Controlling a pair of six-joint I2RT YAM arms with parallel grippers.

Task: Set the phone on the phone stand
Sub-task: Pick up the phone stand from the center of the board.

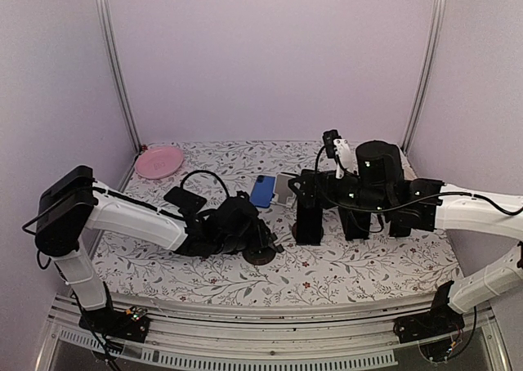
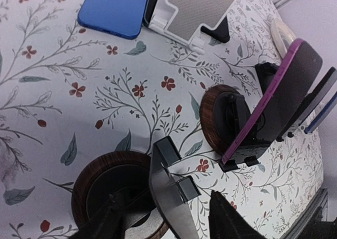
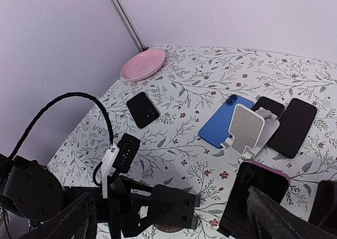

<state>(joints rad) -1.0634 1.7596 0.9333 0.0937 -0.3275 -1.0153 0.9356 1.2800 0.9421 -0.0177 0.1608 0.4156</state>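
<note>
1. Blue flat rectangular phone [image 3: 224, 120]: flat on the flower-print table cover [image 1: 368, 265], just beside the white mesh-backed folding stand [image 3: 245, 131].
2. Left gripper [image 2: 168, 212]: released, fingers either side of the grey bracket stand [image 2: 163, 176] on its round wood-grain base, not clamping it.
3. Right gripper [image 3: 171, 218]: spread wide, empty, above a purple-edged phone [image 3: 255, 194] propped upright.

One blue phone [image 3: 225, 120], three black phones [image 3: 293, 127] lying flat on the counter [image 3: 184, 86], one purple-cased phone [image 3: 255, 197] standing upright, one white folding stand [image 3: 246, 128], two round wood-based stands [image 2: 87, 176], one pink plate [image 3: 143, 64], two robot arms [image 1: 131, 216].
</note>
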